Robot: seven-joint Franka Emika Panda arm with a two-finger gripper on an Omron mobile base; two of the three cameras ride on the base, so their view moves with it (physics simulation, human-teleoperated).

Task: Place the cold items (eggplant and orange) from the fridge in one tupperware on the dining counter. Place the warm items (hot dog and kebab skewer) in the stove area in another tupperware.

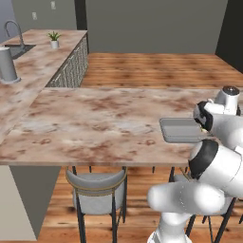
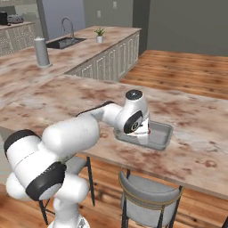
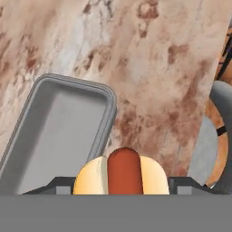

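Hot dog (image 3: 121, 173) sits clamped in my pincer (image 3: 121, 183), above the table (image 1: 95, 118), just beside the grey tupperware (image 3: 54, 131). Tray looks bare: hot dog not yet in, kebab skewer left to fetch.

one tupperware (image 3: 54, 127), one hot dog (image 3: 122, 174), two chairs (image 1: 97, 190)

The white arm rises from its base, bends at a dark-jointed elbow and reaches forward and down, so the wrist hangs low over the counter (image 2: 191, 156). The tool (image 3: 121, 181) points downward from that wrist, its two dark fingertips (image 3: 59, 185) set apart on either side of the hot dog (image 3: 121, 174), which sits between them, gripped across its width. In the right base view the hand is foreshortened.
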